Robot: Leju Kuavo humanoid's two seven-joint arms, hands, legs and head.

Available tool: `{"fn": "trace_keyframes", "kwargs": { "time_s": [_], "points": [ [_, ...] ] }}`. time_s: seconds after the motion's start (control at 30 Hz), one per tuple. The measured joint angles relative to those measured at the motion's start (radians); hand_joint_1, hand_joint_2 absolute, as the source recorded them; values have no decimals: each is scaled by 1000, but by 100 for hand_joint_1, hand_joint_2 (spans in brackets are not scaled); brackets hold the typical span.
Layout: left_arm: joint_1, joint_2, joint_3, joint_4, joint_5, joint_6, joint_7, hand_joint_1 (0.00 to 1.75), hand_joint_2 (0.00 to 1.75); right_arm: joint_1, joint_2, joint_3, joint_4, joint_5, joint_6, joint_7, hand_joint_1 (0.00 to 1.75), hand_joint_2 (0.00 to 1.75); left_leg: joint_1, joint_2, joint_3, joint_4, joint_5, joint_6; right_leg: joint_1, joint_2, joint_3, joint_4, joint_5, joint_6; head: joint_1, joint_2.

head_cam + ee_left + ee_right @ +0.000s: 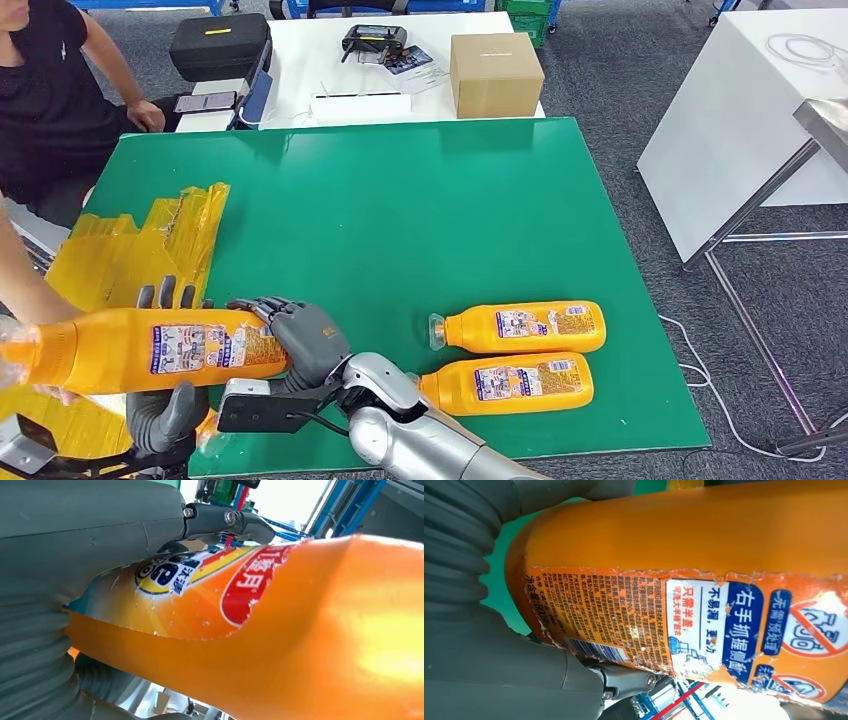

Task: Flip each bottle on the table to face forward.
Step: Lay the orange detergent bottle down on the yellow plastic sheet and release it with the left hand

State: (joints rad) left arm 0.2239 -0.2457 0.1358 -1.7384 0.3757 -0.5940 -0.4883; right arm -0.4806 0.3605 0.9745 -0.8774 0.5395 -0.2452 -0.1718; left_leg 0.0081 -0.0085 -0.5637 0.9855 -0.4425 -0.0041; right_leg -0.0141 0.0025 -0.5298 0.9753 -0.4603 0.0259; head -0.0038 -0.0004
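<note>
An orange bottle (150, 348) is held level above the green table's (420, 210) front left corner, its back label with small print facing up. My left hand (160, 412) is open under its middle, fingers sticking out past the far side. My right hand (305, 340) grips its base end. Up close, the left wrist view shows the bottle's (300, 630) red and blue front label against my left hand (75, 540). The right wrist view shows the bottle's (699, 555) back label beside my right hand (474, 655). Two more orange bottles (522, 327) (510, 383) lie side by side at the front right, back labels up, caps pointing left.
Crumpled yellow plastic wrap (140, 250) lies on the table's left edge. A person's arm (25, 285) reaches in at the far left near the bottle's cap end. A seated person (50, 90), a cardboard box (495, 72) and a black case (218, 42) are behind the table.
</note>
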Motion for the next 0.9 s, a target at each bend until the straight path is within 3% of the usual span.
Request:
{"fn": "trace_keyframes", "kwargs": {
  "time_s": [0.1, 0.13, 0.23, 0.27, 0.9],
  "points": [
    [0, 0, 0, 0, 15, -19, -8, 2, 175, -2, 0, -2, 0, 3, 1, -3, 174, 175, 0, 0, 0, 0, 0, 0, 0, 0, 0, 0, 0, 0, 0, 0],
    [0, 1, 0, 0, 20, -26, -11, 28, 175, -2, 0, -3, 0, 4, 1, -5, 174, 175, 0, 0, 0, 0, 0, 0, 0, 0, 0, 0, 0, 0, 0, 0],
    [0, 2, 0, 0, 27, -42, -18, 154, 175, -3, 0, -5, 0, 5, 1, -8, 175, 175, 0, 0, 0, 0, 0, 0, 0, 0, 0, 0, 0, 0, 0, 0],
    [0, 2, 0, 0, 28, -47, -21, 171, 175, -3, 0, -5, 0, 6, 1, -9, 175, 175, 0, 0, 0, 0, 0, 0, 0, 0, 0, 0, 0, 0, 0, 0],
    [-5, 12, 1, 0, -1, -71, -52, 175, 175, -3, 0, -12, 0, 18, 0, -20, 175, 175, 0, 0, 0, 0, 0, 0, 0, 0, 0, 0, 0, 0, 0, 0]
  ]
}}
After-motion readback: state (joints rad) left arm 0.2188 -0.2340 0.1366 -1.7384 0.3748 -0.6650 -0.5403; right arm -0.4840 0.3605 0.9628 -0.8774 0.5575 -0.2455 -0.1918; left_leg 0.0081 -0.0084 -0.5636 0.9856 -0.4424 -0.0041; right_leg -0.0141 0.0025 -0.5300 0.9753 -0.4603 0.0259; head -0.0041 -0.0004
